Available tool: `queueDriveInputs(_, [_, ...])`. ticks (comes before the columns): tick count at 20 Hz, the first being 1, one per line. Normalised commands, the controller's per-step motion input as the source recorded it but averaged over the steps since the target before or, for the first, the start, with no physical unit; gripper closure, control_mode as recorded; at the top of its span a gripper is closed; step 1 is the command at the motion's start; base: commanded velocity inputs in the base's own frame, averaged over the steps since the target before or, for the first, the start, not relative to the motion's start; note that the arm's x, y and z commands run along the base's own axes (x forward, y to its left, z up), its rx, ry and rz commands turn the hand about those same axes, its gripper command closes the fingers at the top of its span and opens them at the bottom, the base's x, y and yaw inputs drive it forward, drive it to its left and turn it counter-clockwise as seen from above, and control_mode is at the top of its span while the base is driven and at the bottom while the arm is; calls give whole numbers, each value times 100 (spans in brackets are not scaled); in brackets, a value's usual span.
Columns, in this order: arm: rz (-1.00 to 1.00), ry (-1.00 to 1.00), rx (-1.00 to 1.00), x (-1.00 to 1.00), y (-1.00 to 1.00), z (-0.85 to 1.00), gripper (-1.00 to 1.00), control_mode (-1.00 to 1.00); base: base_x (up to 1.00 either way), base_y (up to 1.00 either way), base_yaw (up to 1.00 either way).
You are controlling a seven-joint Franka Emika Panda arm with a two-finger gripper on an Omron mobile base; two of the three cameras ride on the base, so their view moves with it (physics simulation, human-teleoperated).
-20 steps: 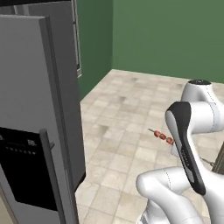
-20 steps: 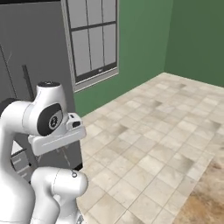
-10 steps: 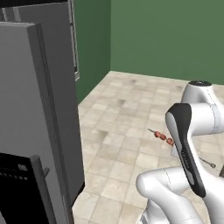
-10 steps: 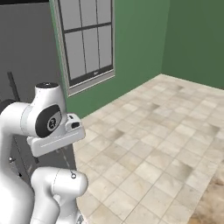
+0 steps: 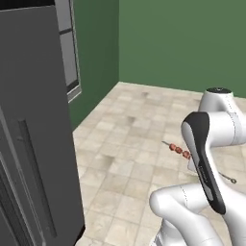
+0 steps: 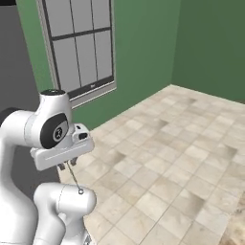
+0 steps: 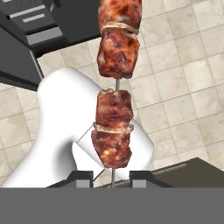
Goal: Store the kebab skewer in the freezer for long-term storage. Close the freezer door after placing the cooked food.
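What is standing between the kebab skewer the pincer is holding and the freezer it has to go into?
The kebab skewer is clamped in the pincer, out over the tiled floor. The grey fridge stands left of the arm in the left base view. Whether its freezer is open cannot be told from here. Nothing else stands between them.

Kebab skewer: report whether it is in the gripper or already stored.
In the gripper: the kebab skewer rises from between the fingertips, over tiled floor.
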Motion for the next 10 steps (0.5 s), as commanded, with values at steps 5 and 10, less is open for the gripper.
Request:
queueDriveInputs(5, [0, 0, 0, 0, 0, 0, 100, 100, 31, 0, 27])
queueDriveInputs(10, [0, 0, 0, 0, 0, 0, 100, 100, 21, 0, 54])
